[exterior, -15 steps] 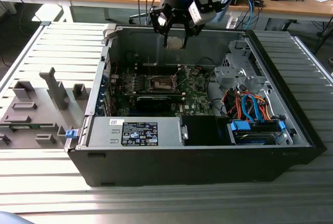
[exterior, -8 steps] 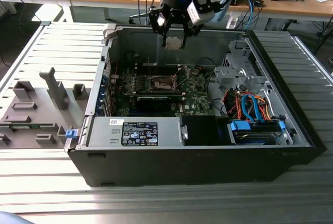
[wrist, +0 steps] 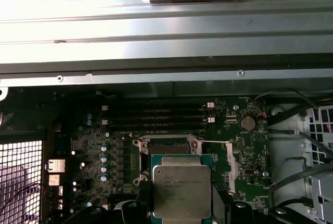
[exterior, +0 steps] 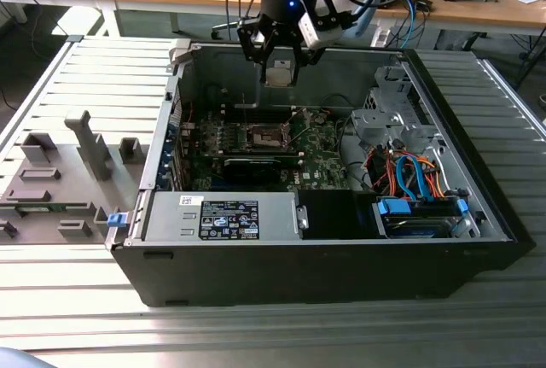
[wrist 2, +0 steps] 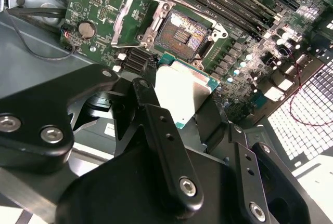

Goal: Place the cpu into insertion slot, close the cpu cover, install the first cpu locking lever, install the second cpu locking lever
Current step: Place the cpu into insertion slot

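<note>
My gripper (exterior: 280, 67) hangs over the far side of the open computer case (exterior: 324, 265), shut on the cpu (exterior: 280, 73). In both wrist views the cpu (wrist 2: 182, 90) (wrist: 182, 190) is a flat square chip with a silver-grey top, pinched at two sides by black fingers (wrist 2: 158, 125). It is held in the air above the green board. The insertion slot (wrist 2: 184, 34) (wrist: 167, 148) (exterior: 265, 136) lies below it, dark and bare. The cpu cover (wrist 2: 136, 18) is swung open beside the slot.
A labelled power supply box (exterior: 226, 214) fills the case's near side. On the exterior view's right, a drive cage with blue and orange cables (exterior: 409, 172). Long memory slots (wrist: 156, 116) and a coin battery (wrist: 247, 123) flank the socket. A grey fixture (exterior: 60, 172) sits outside the case.
</note>
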Tool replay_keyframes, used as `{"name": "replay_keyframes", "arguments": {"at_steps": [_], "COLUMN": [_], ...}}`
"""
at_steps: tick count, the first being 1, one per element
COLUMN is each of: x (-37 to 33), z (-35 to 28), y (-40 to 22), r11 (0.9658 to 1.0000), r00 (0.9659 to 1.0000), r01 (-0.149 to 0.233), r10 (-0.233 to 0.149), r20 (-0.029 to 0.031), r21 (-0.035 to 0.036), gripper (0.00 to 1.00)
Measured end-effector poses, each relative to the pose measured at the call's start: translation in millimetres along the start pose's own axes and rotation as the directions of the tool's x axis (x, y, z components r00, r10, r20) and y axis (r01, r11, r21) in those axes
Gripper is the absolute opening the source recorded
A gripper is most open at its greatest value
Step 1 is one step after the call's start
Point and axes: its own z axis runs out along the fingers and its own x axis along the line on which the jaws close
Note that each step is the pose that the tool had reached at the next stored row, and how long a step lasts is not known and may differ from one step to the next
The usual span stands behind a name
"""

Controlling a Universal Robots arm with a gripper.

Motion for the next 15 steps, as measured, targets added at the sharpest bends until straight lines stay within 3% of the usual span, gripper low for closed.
{"name": "replay_keyframes", "arguments": {"at_steps": [15], "x": [1.4], "z": [2.4], "y": [-0.2], "r11": [1.0000], "r00": [1.0000], "r01": [-0.005], "r10": [0.005], "r20": [0.0004], "r21": [-0.0002], "gripper": [0.54]}}
